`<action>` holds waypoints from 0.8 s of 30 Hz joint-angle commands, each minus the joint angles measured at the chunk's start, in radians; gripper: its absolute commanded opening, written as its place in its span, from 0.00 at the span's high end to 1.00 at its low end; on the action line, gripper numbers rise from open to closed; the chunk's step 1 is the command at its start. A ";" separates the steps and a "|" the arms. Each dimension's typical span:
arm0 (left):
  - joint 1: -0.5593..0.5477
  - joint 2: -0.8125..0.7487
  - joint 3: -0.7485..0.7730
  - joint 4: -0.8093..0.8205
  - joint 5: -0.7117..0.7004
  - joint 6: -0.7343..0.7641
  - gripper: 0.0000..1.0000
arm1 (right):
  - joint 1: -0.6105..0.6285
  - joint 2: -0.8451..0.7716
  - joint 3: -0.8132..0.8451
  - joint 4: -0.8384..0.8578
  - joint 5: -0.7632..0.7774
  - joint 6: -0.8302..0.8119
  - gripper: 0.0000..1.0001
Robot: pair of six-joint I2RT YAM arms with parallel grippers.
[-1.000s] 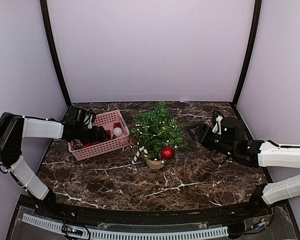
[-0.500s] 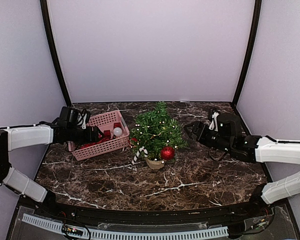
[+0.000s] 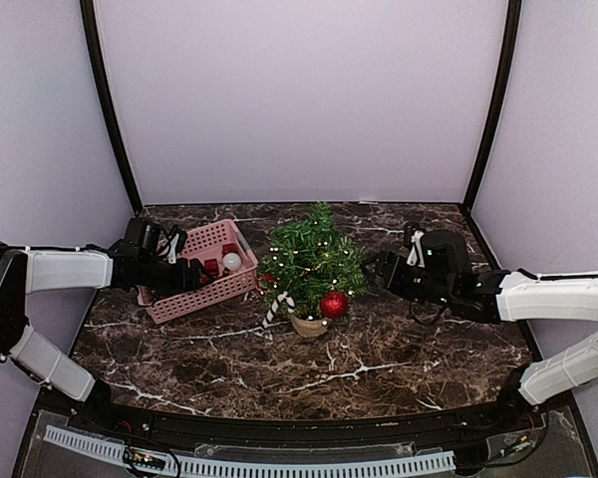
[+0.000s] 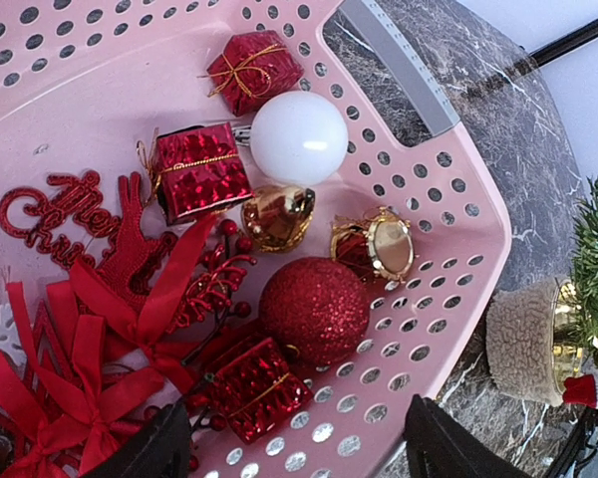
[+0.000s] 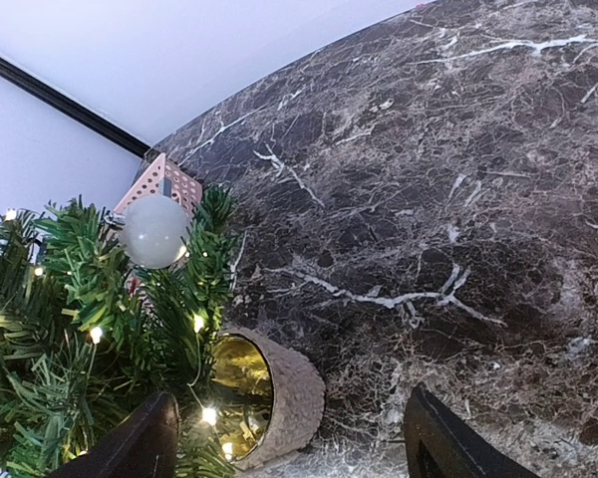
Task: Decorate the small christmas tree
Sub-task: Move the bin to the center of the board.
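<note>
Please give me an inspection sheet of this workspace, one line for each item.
surface: table, dark marble, white veins.
job's things: tree upright in pot, lit, with red ball and candy cane on it; basket holds more ornaments.
clutter: nothing seen.
grippers: left gripper open over basket; right gripper open beside tree; both empty.
cables: cable loop under right wrist.
surroundings: plain walls, black posts.

Left edge of right wrist view cutting off the tree (image 5: 70, 329), red bows (image 4: 60, 388) cropped at left wrist view's corner, basket (image 3: 211, 294) partly behind left tool (image 3: 193, 277)
</note>
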 commanded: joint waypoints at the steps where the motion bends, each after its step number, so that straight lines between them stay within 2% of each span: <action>1: 0.004 0.040 0.005 -0.038 0.019 0.005 0.25 | -0.007 0.023 0.024 0.061 -0.025 0.007 0.22; 6: -0.038 0.027 -0.040 0.012 0.073 -0.050 0.26 | -0.007 0.040 0.011 0.075 -0.036 0.020 0.22; 15: -0.105 -0.063 -0.092 0.078 0.056 -0.140 0.26 | -0.008 0.057 0.012 0.085 -0.050 0.018 0.23; 24: -0.102 -0.080 0.002 -0.006 -0.070 -0.069 0.25 | -0.007 0.062 0.012 0.100 -0.064 0.021 0.23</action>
